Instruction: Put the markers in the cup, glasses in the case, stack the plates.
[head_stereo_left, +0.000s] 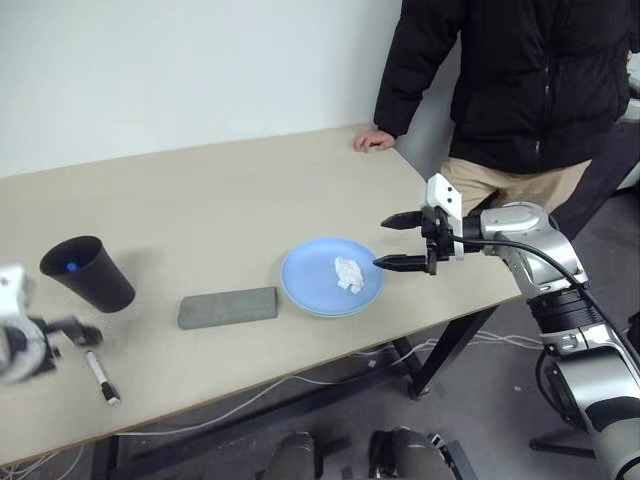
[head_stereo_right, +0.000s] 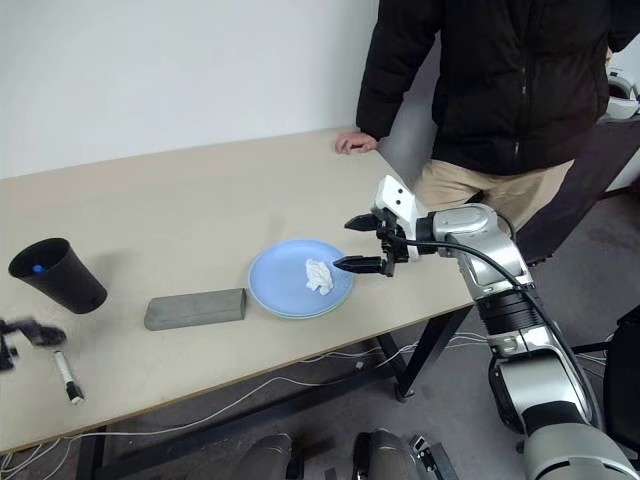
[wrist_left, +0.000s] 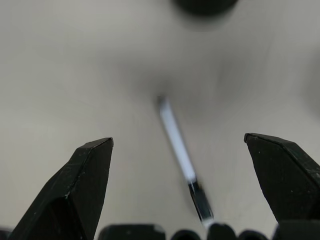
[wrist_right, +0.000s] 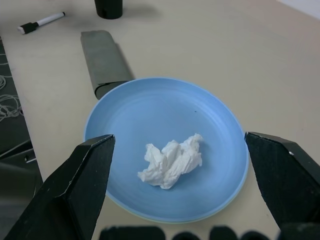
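Black-tipped white marker (wrist_left: 182, 160) lies on table (head_stereo_left: 220, 200) between spread fingers of empty left claw (wrist_left: 185, 200); advise descending centred, pinching across barrel. Right claw (head_stereo_left: 403, 242) apart, beside blue plate (head_stereo_left: 310, 285).

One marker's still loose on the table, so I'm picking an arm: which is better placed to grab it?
Left. The open left gripper hangs right over the thin white marker with black ends, near the black tapered cup. The open right gripper is far off, beside the light blue plate.

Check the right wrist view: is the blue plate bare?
No, a crumpled white tissue lies on the blue plate.
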